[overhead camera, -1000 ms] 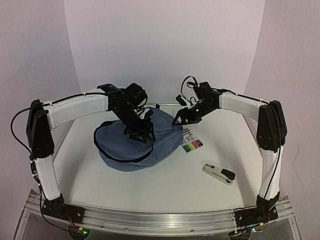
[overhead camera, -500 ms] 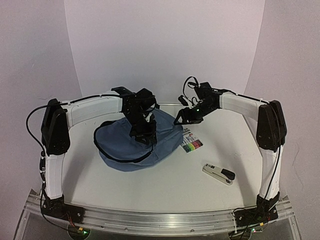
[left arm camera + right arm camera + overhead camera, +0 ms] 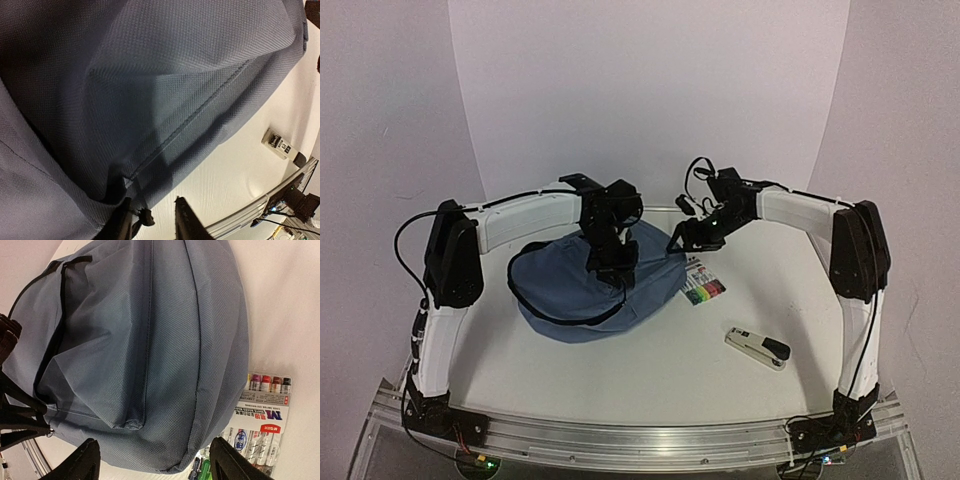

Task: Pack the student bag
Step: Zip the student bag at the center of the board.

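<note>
Top external view: the backpack (image 3: pixel 570 300) lies flat on the table (image 3: pixel 620 390), left of centre. A marker pack (image 3: pixel 703 285) sits just beside its right edge and a stapler (image 3: pixel 757 347) lies well apart, nearer the arm bases; these are probably the things waiting to go in. The left gripper (image 3: pixel 612 268) hangs low over the blue fabric. The right gripper (image 3: pixel 688 238) hovers at the backpack's far right edge.

Left wrist view: cloth and a stitched seam fill the frame. The jaws stand narrowly apart, with a small dark zipper tab (image 3: pixel 144 216) against one finger (image 3: pixel 120 225) but not clamped between both. I judge this arm is after the zipper, to open the backpack.

Right wrist view: the jaws are spread wide and empty above the backpack, with the marker pack close by. This arm is probably placed to steady the fabric or to reach the markers.
</note>
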`<state>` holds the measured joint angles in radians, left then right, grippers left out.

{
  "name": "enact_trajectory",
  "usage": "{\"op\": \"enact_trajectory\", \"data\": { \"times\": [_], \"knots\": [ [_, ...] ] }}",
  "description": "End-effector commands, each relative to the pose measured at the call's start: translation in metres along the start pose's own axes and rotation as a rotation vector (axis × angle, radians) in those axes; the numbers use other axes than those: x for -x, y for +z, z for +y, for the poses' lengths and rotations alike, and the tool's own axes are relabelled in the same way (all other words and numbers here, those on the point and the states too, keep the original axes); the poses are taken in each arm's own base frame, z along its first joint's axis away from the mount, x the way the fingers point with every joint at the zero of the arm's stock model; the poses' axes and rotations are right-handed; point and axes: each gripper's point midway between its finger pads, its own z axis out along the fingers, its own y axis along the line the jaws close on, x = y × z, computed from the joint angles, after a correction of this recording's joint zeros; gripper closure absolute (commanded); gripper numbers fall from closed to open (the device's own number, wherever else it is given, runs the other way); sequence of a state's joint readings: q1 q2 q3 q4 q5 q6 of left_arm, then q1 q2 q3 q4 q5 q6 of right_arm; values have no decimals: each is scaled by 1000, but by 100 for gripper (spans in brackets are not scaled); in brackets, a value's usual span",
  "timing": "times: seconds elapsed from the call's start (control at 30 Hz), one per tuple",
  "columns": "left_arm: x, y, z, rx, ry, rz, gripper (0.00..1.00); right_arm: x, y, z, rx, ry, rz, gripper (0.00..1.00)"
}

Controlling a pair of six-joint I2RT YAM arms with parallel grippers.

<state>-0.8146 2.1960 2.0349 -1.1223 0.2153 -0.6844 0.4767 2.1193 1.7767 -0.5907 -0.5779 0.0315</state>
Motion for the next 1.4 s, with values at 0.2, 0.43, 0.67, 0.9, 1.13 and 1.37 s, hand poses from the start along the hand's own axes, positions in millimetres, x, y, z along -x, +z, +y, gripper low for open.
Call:
{"op": "enact_trajectory", "data": {
  "times": [0.2, 0.43, 0.67, 0.9, 1.13, 1.37],
  "knots": [
    [-7, -23, 7, 19, -29, -21, 100, -4, 16, -6, 13, 10, 20, 42],
    [-42, -36, 35, 60, -84, 7, 100, 1, 16, -33, -88, 8, 9, 100],
    [-73, -53, 62, 102, -144, 16, 100, 15, 9, -64, -162, -14, -23, 100],
    [-111, -69, 95, 138, -220, 20, 100, 48, 2, -101, -255, -58, -86, 100],
    [-103, -81, 74, 13, -153, -45, 100, 98, -5, -115, -303, -113, -195, 100],
    [-45, -84, 4, -147, -29, -131, 100, 105, -30, -75, -185, -197, -226, 95]
  ]
}}
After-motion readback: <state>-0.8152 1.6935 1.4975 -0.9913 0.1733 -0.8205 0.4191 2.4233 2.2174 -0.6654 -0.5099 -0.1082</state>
